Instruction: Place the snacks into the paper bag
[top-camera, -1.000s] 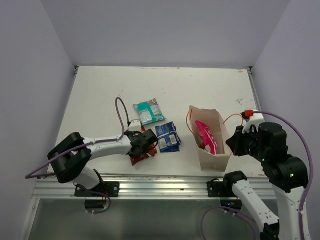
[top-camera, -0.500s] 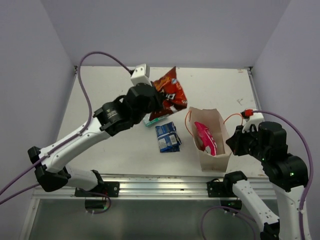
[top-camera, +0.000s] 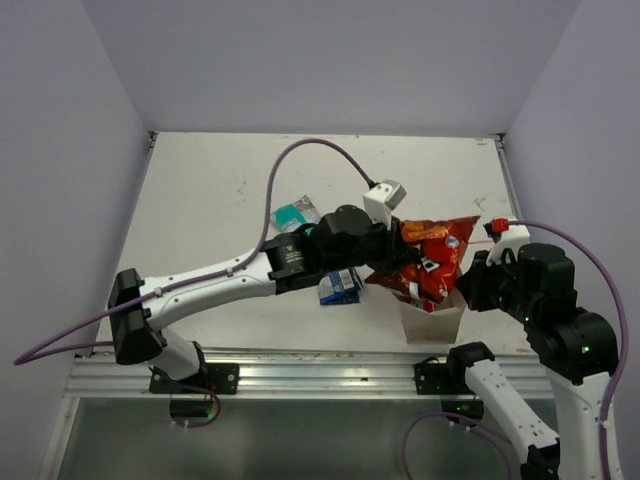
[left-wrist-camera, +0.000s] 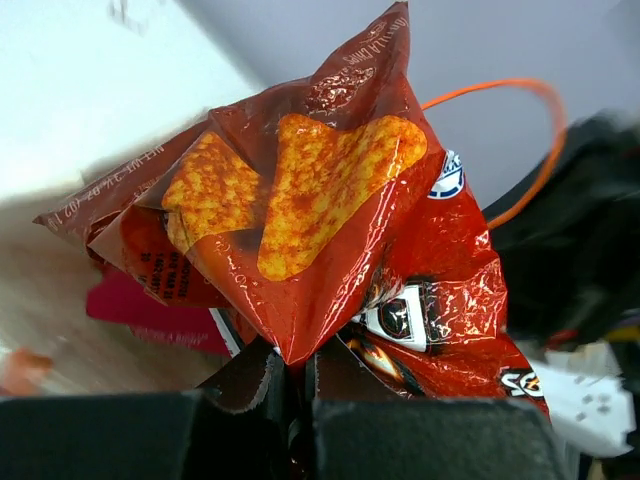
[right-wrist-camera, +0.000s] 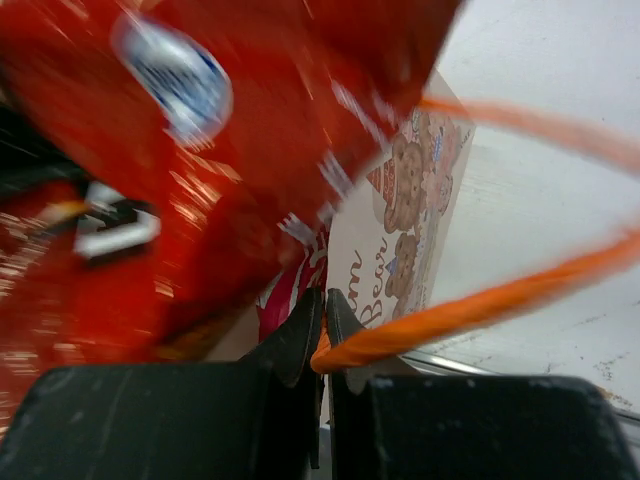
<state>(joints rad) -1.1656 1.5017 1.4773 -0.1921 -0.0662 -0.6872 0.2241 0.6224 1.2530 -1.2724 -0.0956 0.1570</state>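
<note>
My left gripper (top-camera: 395, 262) is shut on the bottom corner of the red-orange Doritos packet (top-camera: 432, 256) and holds it over the open top of the paper bag (top-camera: 430, 318). In the left wrist view the gripper (left-wrist-camera: 300, 365) pinches the packet (left-wrist-camera: 320, 210), with the pink-and-white packet (left-wrist-camera: 150, 305) below it inside the bag. My right gripper (right-wrist-camera: 322, 310) is shut on the bag's orange string handle (right-wrist-camera: 480, 310), beside the bag wall (right-wrist-camera: 410, 220). The teal-and-white packet (top-camera: 291, 213) and the dark blue packet (top-camera: 340, 285) lie on the table, partly hidden by the left arm.
The white table (top-camera: 200, 190) is walled on the left, back and right. A metal rail (top-camera: 300, 375) runs along its near edge. The left arm stretches across the table's middle towards the bag. The right arm's body (top-camera: 545, 300) stands just right of the bag.
My left gripper lifted the Doritos packet off the table, swung up over the middle, then right and down onto the bag's opening. The right gripper stayed on the handle.
</note>
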